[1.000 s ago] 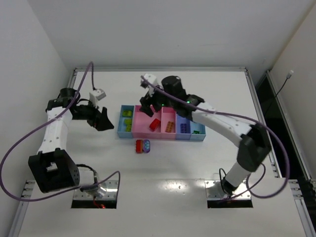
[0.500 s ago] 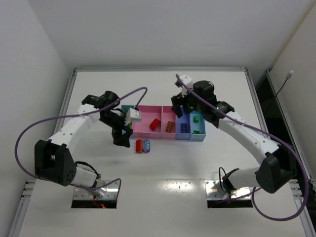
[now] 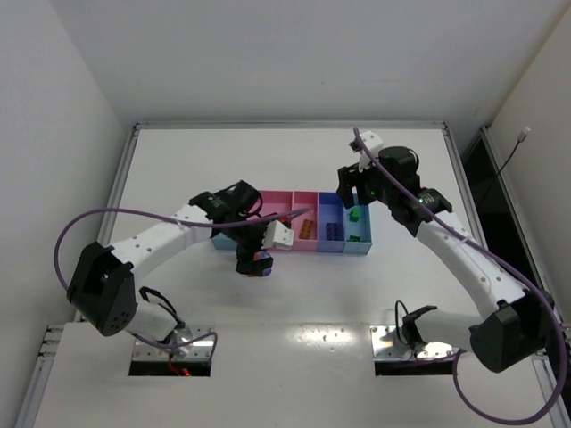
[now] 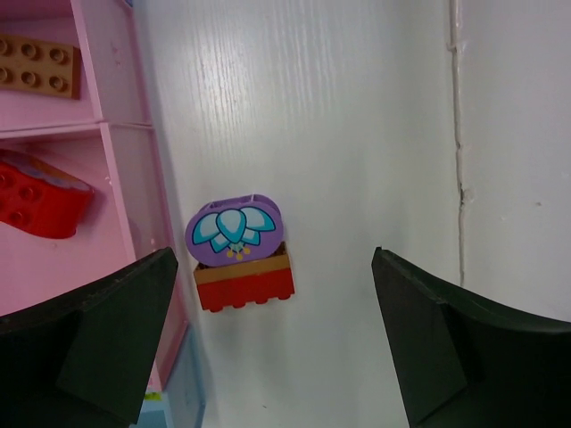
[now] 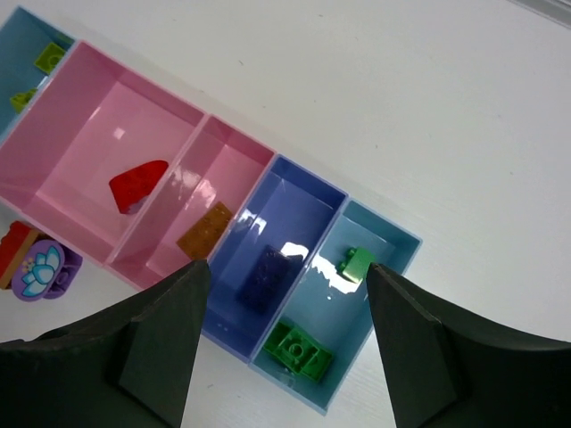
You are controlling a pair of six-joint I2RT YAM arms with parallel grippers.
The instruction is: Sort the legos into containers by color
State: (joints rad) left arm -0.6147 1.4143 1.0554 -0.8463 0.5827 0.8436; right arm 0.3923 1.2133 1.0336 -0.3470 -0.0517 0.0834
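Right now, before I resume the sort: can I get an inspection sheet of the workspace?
Surface: white table, bare apart from the job's things.
Job's things: bin row. Lime pieces in the left light blue bin, binned red brick in wide pink, orange brick in narrow pink, dark purple brick in periwinkle, two green bricks in the right light blue. Purple flower brick and loose red brick touch, on the table beside the wide pink bin.
Clutter: nothing seen.
Grippers: left gripper open above the loose pair; right gripper open above the right-hand bins.
Cables: a purple cable loops along each arm.
Surroundings: white walls.
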